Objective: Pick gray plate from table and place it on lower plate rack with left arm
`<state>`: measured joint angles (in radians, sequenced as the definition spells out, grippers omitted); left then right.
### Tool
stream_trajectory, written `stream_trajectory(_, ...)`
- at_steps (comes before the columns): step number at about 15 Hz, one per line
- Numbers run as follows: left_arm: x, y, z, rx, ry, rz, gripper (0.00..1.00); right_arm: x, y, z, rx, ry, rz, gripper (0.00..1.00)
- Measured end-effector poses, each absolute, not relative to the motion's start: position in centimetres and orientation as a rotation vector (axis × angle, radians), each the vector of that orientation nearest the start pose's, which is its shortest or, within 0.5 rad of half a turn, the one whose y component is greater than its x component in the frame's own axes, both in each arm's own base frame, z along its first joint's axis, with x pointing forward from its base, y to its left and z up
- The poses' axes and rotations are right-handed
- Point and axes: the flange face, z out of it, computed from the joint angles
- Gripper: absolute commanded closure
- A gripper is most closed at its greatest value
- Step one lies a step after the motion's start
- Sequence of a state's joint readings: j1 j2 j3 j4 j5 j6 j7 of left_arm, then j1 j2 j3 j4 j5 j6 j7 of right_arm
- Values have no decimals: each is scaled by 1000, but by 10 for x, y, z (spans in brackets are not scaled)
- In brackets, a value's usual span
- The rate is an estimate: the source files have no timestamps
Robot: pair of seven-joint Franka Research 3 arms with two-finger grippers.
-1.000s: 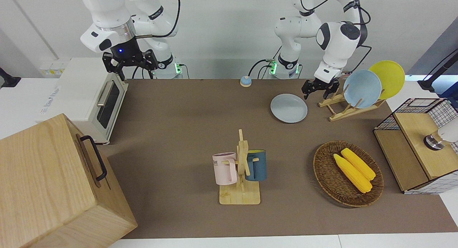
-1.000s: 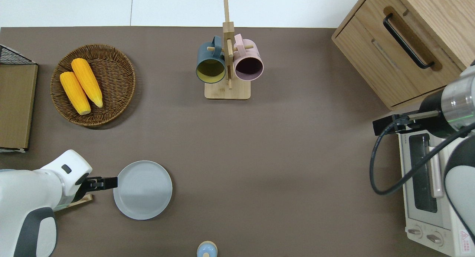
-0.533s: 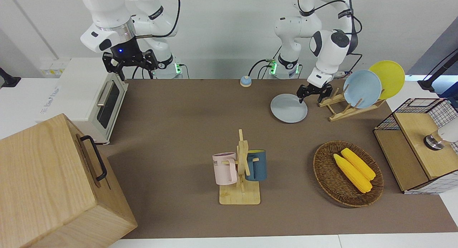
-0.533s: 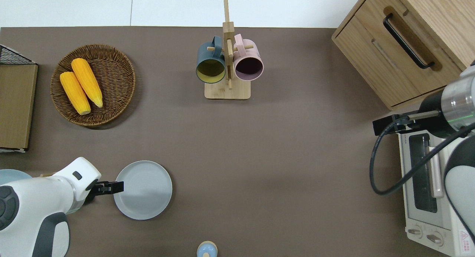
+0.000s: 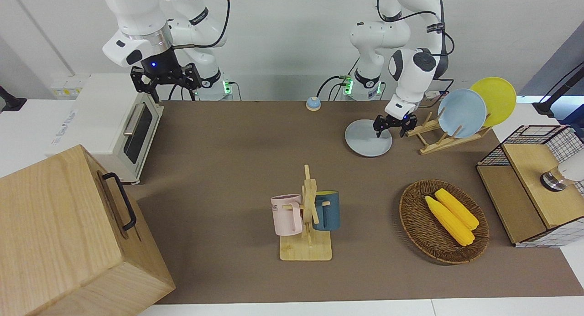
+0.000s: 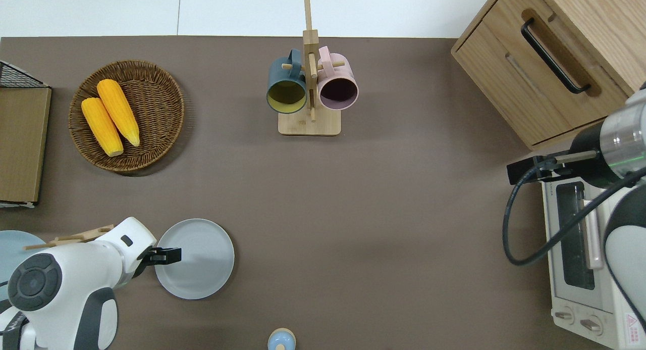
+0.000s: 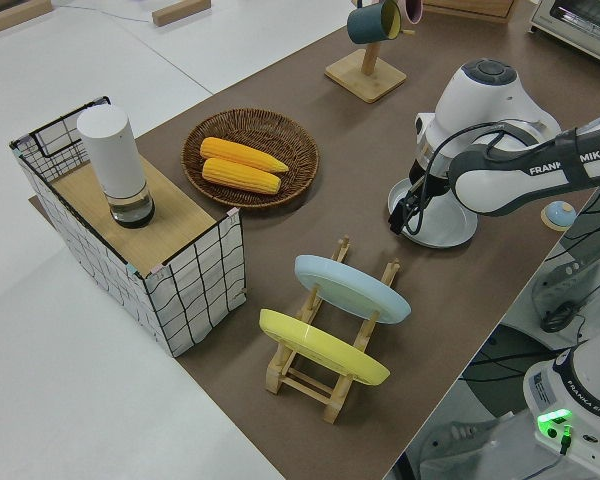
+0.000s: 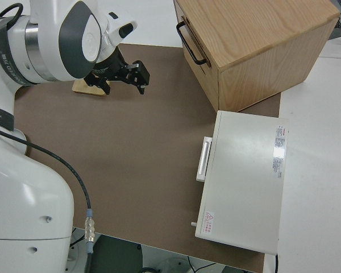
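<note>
The gray plate (image 5: 367, 138) is seen lying flat on the table (image 5: 237, 142), toward the left arm's end and close to the robots' edge. It's parked just beside the lower plate rack (image 5: 439, 134), which is toward the left arm's end from it. That rack is already loaded with a light blue plate (image 5: 461, 113) and a yellow plate (image 5: 495, 100), both propped on edge in the slots, with the slots nearest the gray plate left free.

The left gripper (image 6: 170, 255) is positioned over the rim of the gray plate on the side facing the rack, as shown in the overhead view. In the front view its fingers (image 5: 378, 130) are seen spread apart and pointed down at the plate edge; nothing is pinched between them. Whether the tips are actually touching the plate can't be told from these shots.

The right arm is parked, and its gripper (image 5: 165, 80) is seen with the fingers splayed wide.

Elsewhere, a wicker basket (image 5: 417, 225) with two corn cobs (image 5: 451, 213) is set farther from the robots, and a wooden mug stand (image 5: 306, 234) with a pink mug (image 5: 286, 214) and a dark blue mug (image 5: 327, 210) is found mid-table. A toaster oven (image 5: 119, 124) and a wooden cabinet (image 5: 64, 234) are placed at the right arm's end.
</note>
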<state>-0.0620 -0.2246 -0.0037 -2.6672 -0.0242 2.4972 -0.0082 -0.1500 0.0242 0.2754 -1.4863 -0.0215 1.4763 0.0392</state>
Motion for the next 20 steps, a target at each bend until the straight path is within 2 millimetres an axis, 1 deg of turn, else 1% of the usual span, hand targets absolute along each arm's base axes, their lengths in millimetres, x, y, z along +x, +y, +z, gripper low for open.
stream_trajectory(4,413,-27,293,-3155,62,-92,13,549,65,643,-3156,-133,50,17)
stream_trajectory(5,413,-27,290,-3155,62,-91,52,549,65,643,-3156,-134,50,17)
stream_trajectory(6,413,-28,288,-3154,62,-92,115,549,65,643,-3156,-133,50,17)
stream_trajectory(7,413,-28,288,-3154,62,-91,198,549,65,643,-3156,-133,50,17)
stream_trajectory(9,413,-28,288,-3154,62,-91,418,549,65,643,-3156,-133,50,17)
stream_trajectory(10,413,-27,288,-3154,62,-96,549,549,65,643,-3156,-133,50,17)
stream_trajectory(12,414,-28,292,-3154,63,-109,846,549,65,643,-3156,-133,50,17)
stream_trajectory(13,414,-28,293,-3154,65,-114,956,549,65,643,-3156,-133,50,17)
stream_trajectory(14,414,-28,294,-3154,62,-116,1000,549,65,643,-3156,-133,50,17)
stream_trajectory(20,414,-27,294,-3154,64,-119,1000,549,65,643,-3156,-133,50,17)
